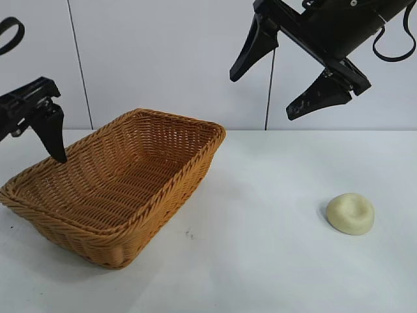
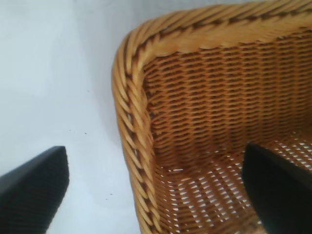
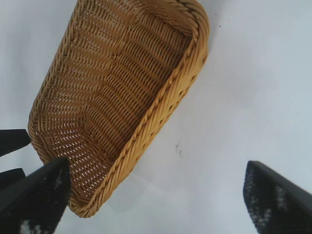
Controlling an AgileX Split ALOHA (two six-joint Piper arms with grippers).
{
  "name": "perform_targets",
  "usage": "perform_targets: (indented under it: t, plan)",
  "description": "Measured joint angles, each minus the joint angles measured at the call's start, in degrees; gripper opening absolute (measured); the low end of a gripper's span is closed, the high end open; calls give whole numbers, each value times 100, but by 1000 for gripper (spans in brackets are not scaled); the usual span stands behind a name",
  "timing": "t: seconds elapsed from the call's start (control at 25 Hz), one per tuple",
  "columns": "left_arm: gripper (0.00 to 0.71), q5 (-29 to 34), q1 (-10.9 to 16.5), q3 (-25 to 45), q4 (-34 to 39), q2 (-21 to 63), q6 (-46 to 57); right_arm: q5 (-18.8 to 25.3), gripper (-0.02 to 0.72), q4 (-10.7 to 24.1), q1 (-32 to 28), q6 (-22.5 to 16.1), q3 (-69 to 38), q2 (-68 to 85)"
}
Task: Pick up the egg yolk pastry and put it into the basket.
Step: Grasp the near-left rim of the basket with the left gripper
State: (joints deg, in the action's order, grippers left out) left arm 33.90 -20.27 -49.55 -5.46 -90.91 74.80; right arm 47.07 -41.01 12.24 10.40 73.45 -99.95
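Exterior view: a white table (image 1: 273, 261) stands before a pale panelled wall (image 1: 163, 59) with dark vertical seams. One basket (image 1: 117, 189) and one egg yolk pastry (image 1: 350, 213) sit on it, well apart. The basket, orange-brown wicker with a braided rim, lies on the left half, its long axis running from the near left corner back toward the middle of the table. The pastry, a cream dome with its dent facing up, rests on the bare table at the right. The left gripper (image 1: 49, 130) comes in from the left edge, one dark finger pointing down over the basket's far left rim. The right gripper (image 1: 287, 75) hangs high at upper right, fingers spread wide, holding nothing, well above the pastry.

Left wrist view: one rounded corner of the basket (image 2: 134, 122) fills the picture, with white table (image 2: 53, 73) beside it. The left gripper's (image 2: 156, 187) fingers stand wide apart, one over the table, one over the basket's woven floor, the rim between them.

Right wrist view: most of the basket (image 3: 190, 73) lies diagonally on the white table (image 3: 253, 97). The right gripper's (image 3: 158, 195) two fingers stand wide apart and empty. The pastry does not show here.
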Motion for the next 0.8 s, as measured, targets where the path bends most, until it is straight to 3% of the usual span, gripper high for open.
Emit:
perform_targets:
  t: [0.32, 0.64, 0.72, 0.8]
  plan:
    - [692, -717, 0, 6, 2, -923, 0, 0, 687, 0, 0, -11, 0, 0]
    - [692, -771, 0, 5, 19, -1157, -73, 0, 687, 5, 0, -11, 0, 0]
    - [669, -775, 0, 5, 19, -1157, -78, 0, 687, 5, 0, -11, 0, 0]
    - [603, -775, 0, 5, 19, -1157, -78, 0, 687, 5, 0, -11, 0, 0]
